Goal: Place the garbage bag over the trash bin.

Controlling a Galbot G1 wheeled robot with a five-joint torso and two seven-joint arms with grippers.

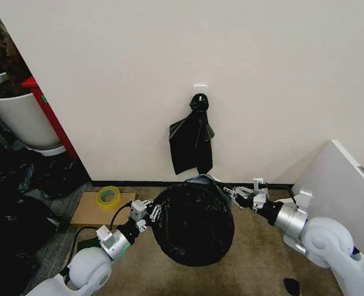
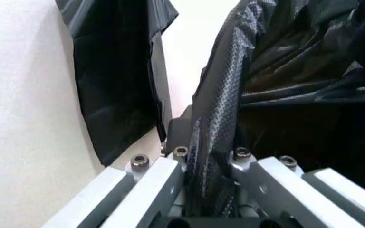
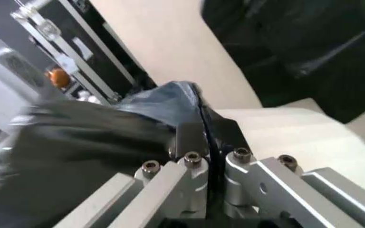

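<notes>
Left claw (image 1: 152, 214) is clenched on the garbage bag's (image 1: 193, 223) left edge; right claw (image 1: 236, 196) is clamped on its right edge. Between them the black bag hangs stretched low over the carpet (image 1: 255, 253), before the wall (image 1: 231, 55).

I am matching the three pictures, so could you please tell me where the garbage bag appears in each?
Head view: the garbage bag is low centre, between both claws.
Left wrist view: its edge is pinched in the left claw.
Right wrist view: it is bunched at the right claw.
Shared landmark: the pale wall.
</notes>
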